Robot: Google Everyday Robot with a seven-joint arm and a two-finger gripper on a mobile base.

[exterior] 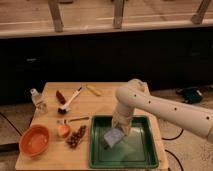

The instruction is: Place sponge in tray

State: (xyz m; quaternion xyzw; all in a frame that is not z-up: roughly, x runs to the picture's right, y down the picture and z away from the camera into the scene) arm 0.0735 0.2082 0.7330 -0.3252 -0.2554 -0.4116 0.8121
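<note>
The dark-green tray (pixel 147 154) lies at the front right of the wooden table. The pale grey-blue sponge (pixel 113 137) is over the tray's floor, left of its middle. My gripper (pixel 119 131) comes down from the white arm and is right at the sponge's upper right edge. The sponge hangs from my gripper above the tray floor.
An orange bowl (pixel 35 141) sits at the front left. A white-handled dish brush (pixel 69 101), a clear bottle (pixel 38 100), a yellow item (pixel 93 90), a small orange item (pixel 63 130) and a dark cluster (pixel 76 138) lie on the wooden table (pixel 105 100).
</note>
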